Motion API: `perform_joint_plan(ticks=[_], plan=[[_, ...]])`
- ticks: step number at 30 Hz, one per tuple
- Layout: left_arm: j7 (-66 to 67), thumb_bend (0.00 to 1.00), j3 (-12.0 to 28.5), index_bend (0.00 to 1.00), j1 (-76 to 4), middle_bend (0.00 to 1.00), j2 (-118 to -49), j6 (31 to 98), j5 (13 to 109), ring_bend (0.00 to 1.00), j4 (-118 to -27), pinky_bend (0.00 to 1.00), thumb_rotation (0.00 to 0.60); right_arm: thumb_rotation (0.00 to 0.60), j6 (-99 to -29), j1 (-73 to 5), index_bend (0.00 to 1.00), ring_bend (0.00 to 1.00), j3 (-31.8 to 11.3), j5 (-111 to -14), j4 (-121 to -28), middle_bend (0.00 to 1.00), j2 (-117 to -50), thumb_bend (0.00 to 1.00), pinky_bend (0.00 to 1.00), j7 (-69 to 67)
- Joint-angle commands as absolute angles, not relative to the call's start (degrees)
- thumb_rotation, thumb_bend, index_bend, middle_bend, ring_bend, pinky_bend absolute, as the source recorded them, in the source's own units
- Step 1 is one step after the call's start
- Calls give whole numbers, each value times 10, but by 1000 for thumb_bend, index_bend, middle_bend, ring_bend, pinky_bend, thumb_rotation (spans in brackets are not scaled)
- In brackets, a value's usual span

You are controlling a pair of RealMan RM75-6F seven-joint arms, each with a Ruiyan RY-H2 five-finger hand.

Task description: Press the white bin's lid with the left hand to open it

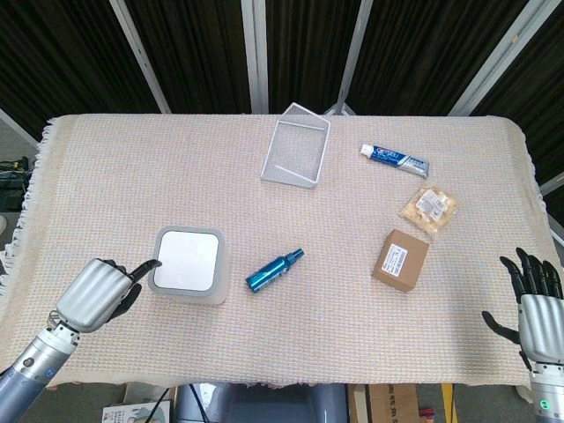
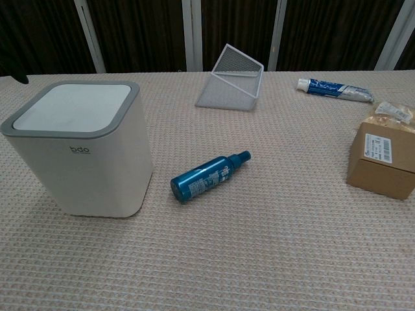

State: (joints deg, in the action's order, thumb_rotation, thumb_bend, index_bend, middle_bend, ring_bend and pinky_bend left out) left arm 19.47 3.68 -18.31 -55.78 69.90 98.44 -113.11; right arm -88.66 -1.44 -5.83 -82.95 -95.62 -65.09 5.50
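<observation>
Head view: white bin [image 1: 188, 265], lid [image 1: 187, 260] down, front-left on table [image 1: 106, 176]. One each nearby: blue spray bottle [image 1: 274, 270] just right, wire basket [image 1: 296, 145], toothpaste tube [image 1: 394, 159], snack packet [image 1: 429, 208], cardboard box [image 1: 400, 260]. Left hand [image 1: 95, 293] curled, grasping nothing, one fingertip extended at bin's left rim. Right hand [image 1: 536, 308] fingers spread, empty, at front-right edge.

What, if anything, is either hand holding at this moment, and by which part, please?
Nothing is held. The left hand is curled beside the white bin with one finger out at its rim; the right hand is spread and empty.

Bare cloth [image 1: 97, 203] around the white bin [image 1: 188, 263], only a blue bottle [image 1: 274, 270] just beside it
</observation>
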Motion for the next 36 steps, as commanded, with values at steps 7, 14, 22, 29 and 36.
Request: perform_joint_plan(ticks=[7, 14, 22, 29, 36], plan=[[234, 758, 34, 274, -204, 893, -570, 664, 979, 811, -1149, 772, 600, 600, -888, -14, 153, 31, -60, -828, -956, 2, -652, 171, 45, 55], [273, 758, 35, 265, -214, 894, -589, 646, 962, 811, -1155, 772, 600, 600, -892, -12, 153, 31, -61, -828, -957, 2, -649, 171, 44, 50], [323, 758, 36, 254, -222, 894, -605, 635, 941, 811, -1162, 772, 600, 600, -894, -10, 153, 31, -62, -829, -959, 1, -646, 171, 44, 46], [349, 758, 26, 262, -228, 894, -608, 617, 928, 811, -1164, 772, 600, 600, -891, -10, 153, 31, -61, -827, -962, 4, -643, 171, 44, 44], [362, 758, 17, 345, -228, 895, -603, 614, 923, 814, -1170, 772, 600, 600, -897, -8, 153, 31, -62, -829, -964, 4, -642, 171, 45, 43]])
